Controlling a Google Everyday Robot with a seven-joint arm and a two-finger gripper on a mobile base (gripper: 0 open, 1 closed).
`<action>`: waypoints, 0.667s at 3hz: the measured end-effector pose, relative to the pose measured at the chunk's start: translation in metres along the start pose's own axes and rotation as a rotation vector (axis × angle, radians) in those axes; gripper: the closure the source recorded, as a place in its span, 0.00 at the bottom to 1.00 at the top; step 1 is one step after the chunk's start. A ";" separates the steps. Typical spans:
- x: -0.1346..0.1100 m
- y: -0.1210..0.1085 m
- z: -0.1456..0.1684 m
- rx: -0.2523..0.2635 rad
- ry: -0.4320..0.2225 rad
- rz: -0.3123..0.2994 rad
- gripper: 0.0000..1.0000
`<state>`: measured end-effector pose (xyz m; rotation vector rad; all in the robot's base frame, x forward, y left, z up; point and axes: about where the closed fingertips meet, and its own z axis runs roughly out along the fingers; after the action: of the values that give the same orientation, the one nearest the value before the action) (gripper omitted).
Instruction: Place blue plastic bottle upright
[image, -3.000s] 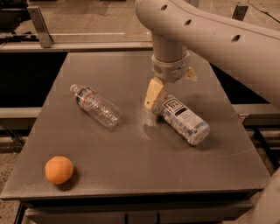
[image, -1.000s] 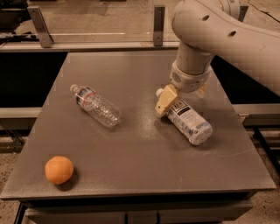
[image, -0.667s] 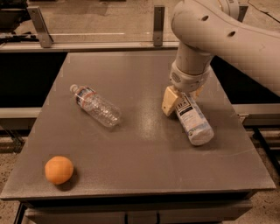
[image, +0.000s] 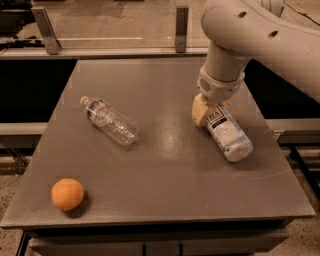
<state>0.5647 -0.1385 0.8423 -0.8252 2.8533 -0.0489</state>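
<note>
The blue plastic bottle (image: 227, 134) lies on its side at the right of the grey table (image: 165, 170). Its white label with a black square logo faces up and its base points to the front right. My gripper (image: 212, 107) comes down from above onto the bottle's neck end. A tan finger (image: 199, 110) presses its left side and the other finger shows only a little on the right. The gripper is shut on the bottle, and the cap is hidden under it. The bottle still rests on the table.
A clear ribbed bottle (image: 109, 120) with a red-and-blue band lies on its side at the left middle. An orange (image: 67, 194) sits near the front left corner. A metal rail (image: 110, 40) runs behind the table's back edge.
The gripper moved right to the bottle's neck end and closed on it. The bottle swung so its base now points more toward the front.
</note>
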 end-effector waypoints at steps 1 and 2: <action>-0.002 -0.008 -0.035 -0.045 -0.073 -0.071 1.00; -0.008 -0.012 -0.081 -0.107 -0.195 -0.190 1.00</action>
<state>0.5642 -0.1458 0.9245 -1.0573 2.6071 0.1529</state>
